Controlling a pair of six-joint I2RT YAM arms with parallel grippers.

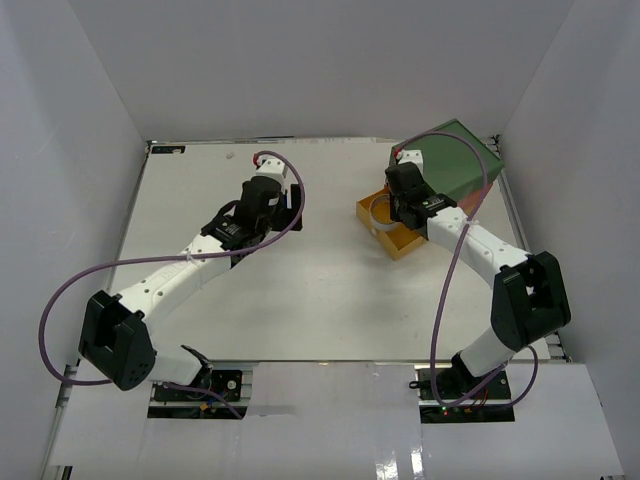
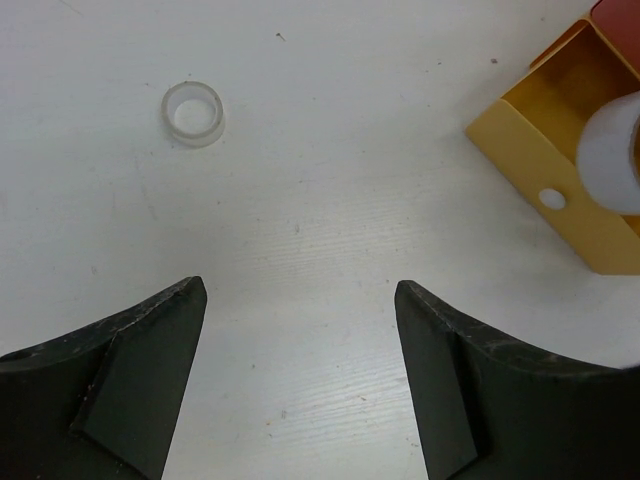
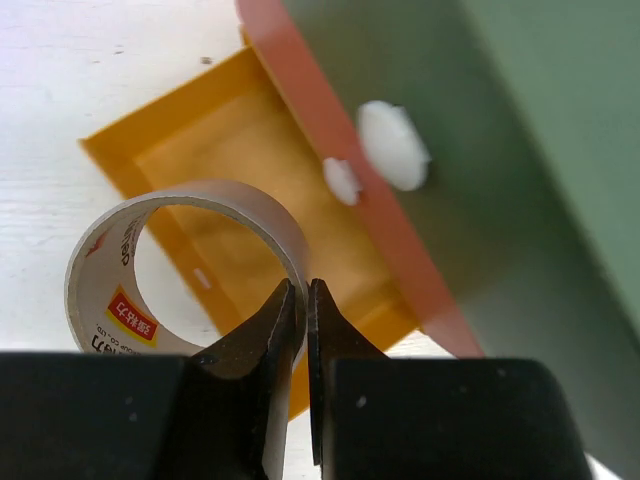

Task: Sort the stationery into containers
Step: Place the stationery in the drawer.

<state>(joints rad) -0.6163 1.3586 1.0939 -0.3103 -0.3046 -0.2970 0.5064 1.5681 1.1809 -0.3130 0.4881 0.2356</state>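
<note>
Our right gripper [image 3: 302,292] is closed tight on the beige tape roll [image 3: 128,315]. Its two fingertips pinch the wall of the ring, the left finger inside the hole and the right finger outside. The roll stands on its edge and sticks out to the left of the fingertips. The red label on its inner side is turned toward the wrist.

Directly beyond the roll, ahead of this gripper, we see the yellow drawer [image 3: 160,105] pulled out of the chest [image 1: 455,160]. The roll covers the near part of the drawer's inside. We cannot tell how high above the drawer it is.

To the right of the fingertips is the closed orange-red drawer [image 3: 300,90] with its white knob [image 3: 341,181]. Further right is the green drawer [image 3: 470,230].

Our left gripper [image 2: 300,290] has its jaws wide apart, and nothing is between the fingers [image 2: 150,350]. The clear tape roll [image 2: 196,134] lies flat on the white table [image 2: 320,200]. It is ahead of this gripper and to its left, well apart from the fingertips. The yellow drawer is ahead to its right.
</note>
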